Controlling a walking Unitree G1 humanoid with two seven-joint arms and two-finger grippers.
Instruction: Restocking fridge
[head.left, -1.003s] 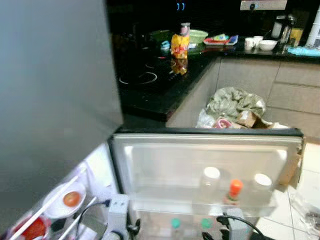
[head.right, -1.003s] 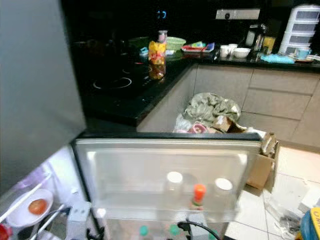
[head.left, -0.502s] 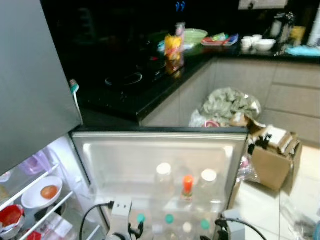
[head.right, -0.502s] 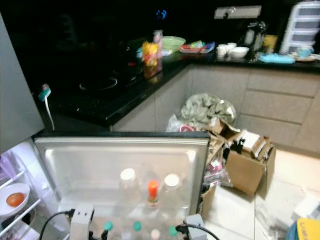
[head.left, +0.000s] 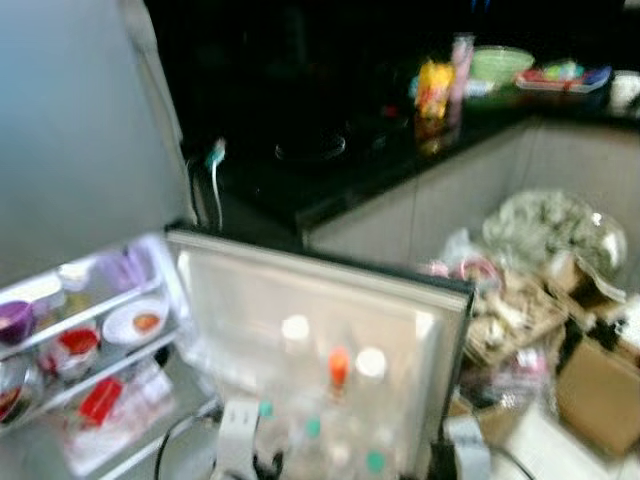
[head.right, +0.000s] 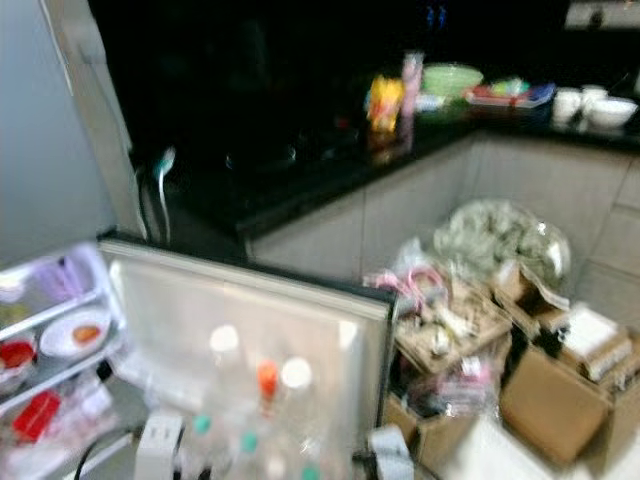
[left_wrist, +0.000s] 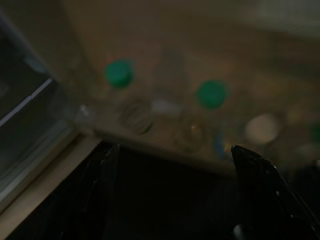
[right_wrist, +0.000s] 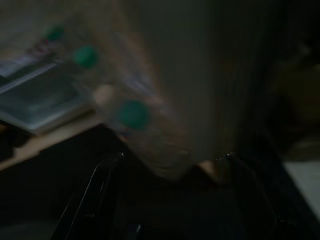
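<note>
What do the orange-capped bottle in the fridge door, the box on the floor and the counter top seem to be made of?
Orange-capped bottle: probably clear plastic, since the door shows through it. Box: brown matte cardboard with open flaps. Counter top: black and glossy, perhaps polished stone, as it mirrors the yellow packet.

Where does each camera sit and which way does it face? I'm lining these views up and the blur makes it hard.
Left eye view: head, looking down at the open fridge door; parts of both robot arms at the bottom edge.
Right eye view: same head, same scene, cardboard box to the right.
Left wrist view: along the left gripper, spread black fingers, toward green-capped bottles.
Right wrist view: along the right gripper, toward those bottles.
Shared: all four show the door's bottles.
</note>
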